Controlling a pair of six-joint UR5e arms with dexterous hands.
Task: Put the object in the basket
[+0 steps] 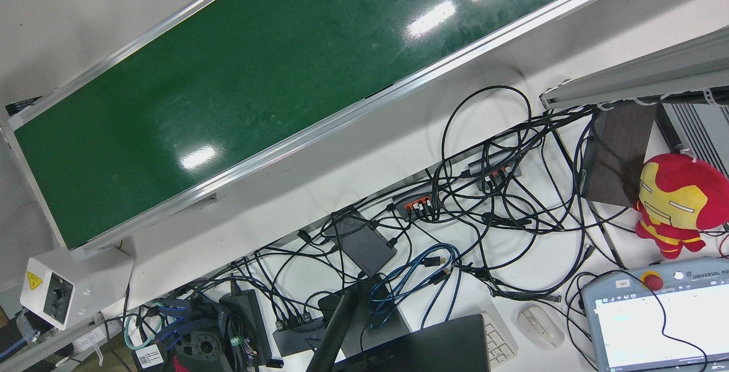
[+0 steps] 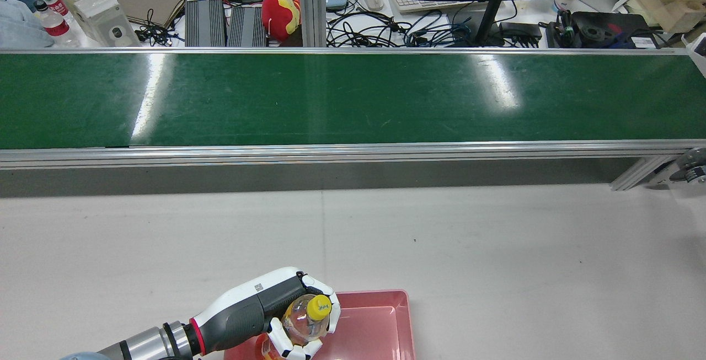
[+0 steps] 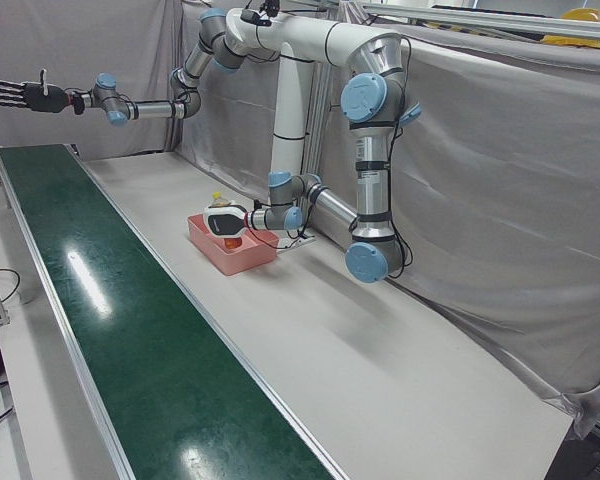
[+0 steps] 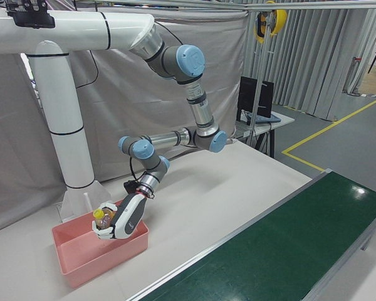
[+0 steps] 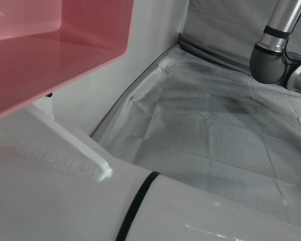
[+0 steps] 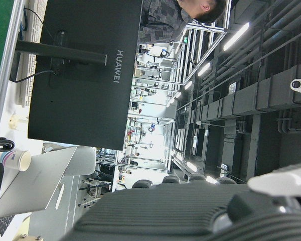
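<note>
My left hand [image 2: 287,310] is shut on a clear bottle [image 2: 304,320] with a yellow cap and orange liquid. It holds the bottle upright over the left end of the pink basket [image 2: 380,316], low inside its rim. The same hand [image 4: 119,227], bottle [image 4: 101,217] and basket [image 4: 81,258] show in the right-front view, and the basket's wall fills the top left of the left hand view [image 5: 50,55]. My right hand [image 3: 25,95] is raised high over the far end of the belt, fingers spread and empty.
A long green conveyor belt [image 2: 353,98] runs across the table beyond the basket. Behind it stand a monitor, cables, teach pendants and a red plush toy [image 2: 280,12]. White tabletop [image 2: 496,250] lies between the belt and the basket.
</note>
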